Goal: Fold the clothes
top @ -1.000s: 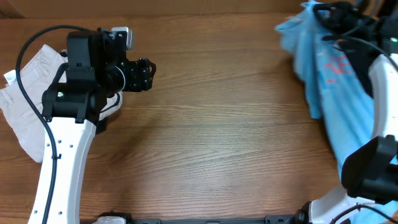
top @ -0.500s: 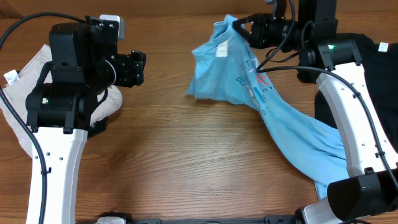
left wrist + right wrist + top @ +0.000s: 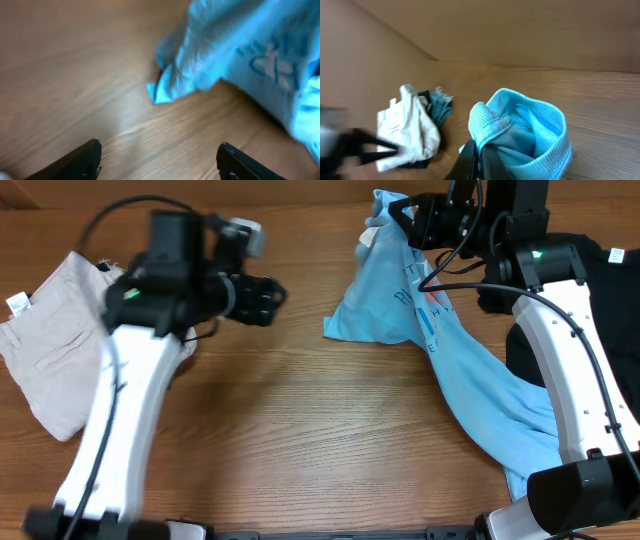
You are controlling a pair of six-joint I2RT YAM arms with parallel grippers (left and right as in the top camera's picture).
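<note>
1. Blue tee (image 3: 385,315): one of two tees I count. The other is a black tee (image 3: 622,320), so one of each.
2. Blue tee is right of centre on the table (image 3: 300,440). Its top end is lifted near the back edge and the rest trails down to the front right, resting on the wood. Dark blue and red chest lettering shows, partly creased over.
3. Black tee lies at the far right edge, mostly behind the right arm, with one white label (image 3: 614,255) showing. I can't tell whether the blue tee's lower part overlaps it or just runs beside it.
4. Right gripper (image 3: 403,218): clamped on the blue tee's bunched collar. My right wrist view shows the ribbed neckband pinched at the fingers (image 3: 467,162).
5. Left gripper (image 3: 272,295): jaws wide, nothing in them. It sits left of centre, apart from the blue tee. Left wrist view shows both fingers (image 3: 80,160) over bare wood, with a corner of the blue tee ahead of them.
6. One beige garment (image 3: 50,360) lies crumpled at the far left, with a white tag on its left edge. In the right wrist view something dark teal sits beside it, and I can't tell what.
7. Two arms and two grippers are in view. The left arm is blurred.
</note>
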